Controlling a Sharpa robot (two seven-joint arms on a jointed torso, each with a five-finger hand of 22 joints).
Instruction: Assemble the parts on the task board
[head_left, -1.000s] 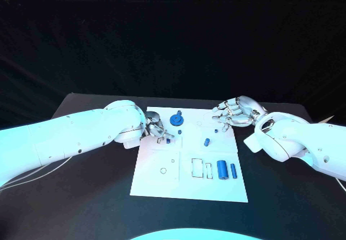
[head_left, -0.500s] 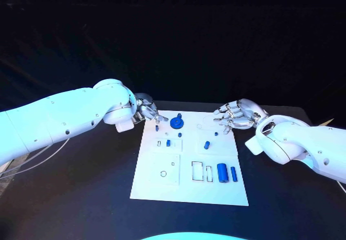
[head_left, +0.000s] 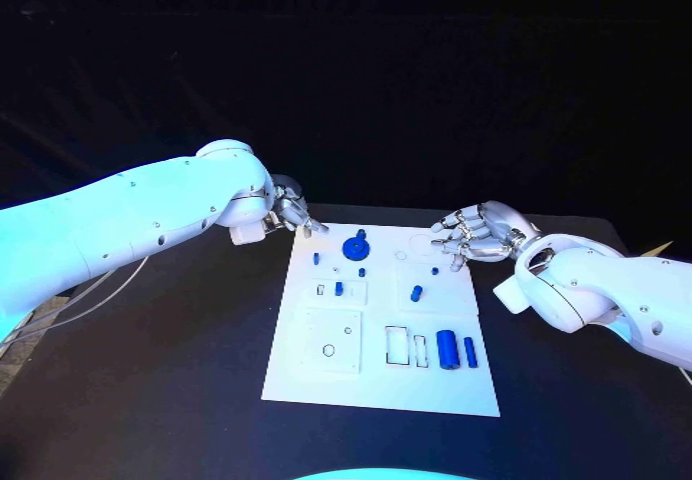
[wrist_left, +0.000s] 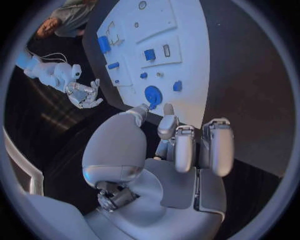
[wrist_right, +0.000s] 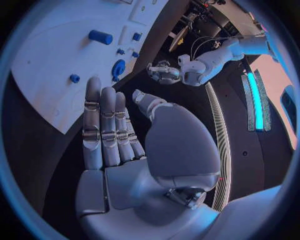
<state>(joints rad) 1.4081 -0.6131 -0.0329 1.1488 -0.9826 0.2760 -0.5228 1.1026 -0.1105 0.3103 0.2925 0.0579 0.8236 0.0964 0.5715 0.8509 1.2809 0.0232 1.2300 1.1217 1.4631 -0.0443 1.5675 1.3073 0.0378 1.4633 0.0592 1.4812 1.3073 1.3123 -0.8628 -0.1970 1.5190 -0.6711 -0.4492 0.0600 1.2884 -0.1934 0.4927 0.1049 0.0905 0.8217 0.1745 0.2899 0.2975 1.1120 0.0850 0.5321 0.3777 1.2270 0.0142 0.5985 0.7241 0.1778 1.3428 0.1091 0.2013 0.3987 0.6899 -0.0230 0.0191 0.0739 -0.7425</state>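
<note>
The white task board (head_left: 378, 375) lies mid-table, also seen in the wrist views (wrist_left: 181, 45) (wrist_right: 50, 60). At its far end stands a blue gear (head_left: 355, 244) (wrist_left: 152, 93) (wrist_right: 118, 68), with several small blue pegs (head_left: 339, 289) near it. A thick blue cylinder (head_left: 449, 347) (wrist_right: 100, 37) and a thin one (head_left: 469, 349) lie near the right edge. My left hand (head_left: 293, 215) (wrist_left: 181, 145) hovers off the board's far left corner, fingers apart and empty. My right hand (head_left: 473, 233) (wrist_right: 119, 135) hangs over the far right corner, fingers straight, holding nothing.
Black table (head_left: 173, 380) surrounds the board on all sides. Several empty outlined slots (head_left: 395, 343) sit on the board's near half. My left arm (head_left: 130, 230) reaches in over the table's left side, and my right arm (head_left: 606, 290) over its right.
My left hand has drawn back from the board's left middle to beyond the far left corner. The right hand has barely moved.
</note>
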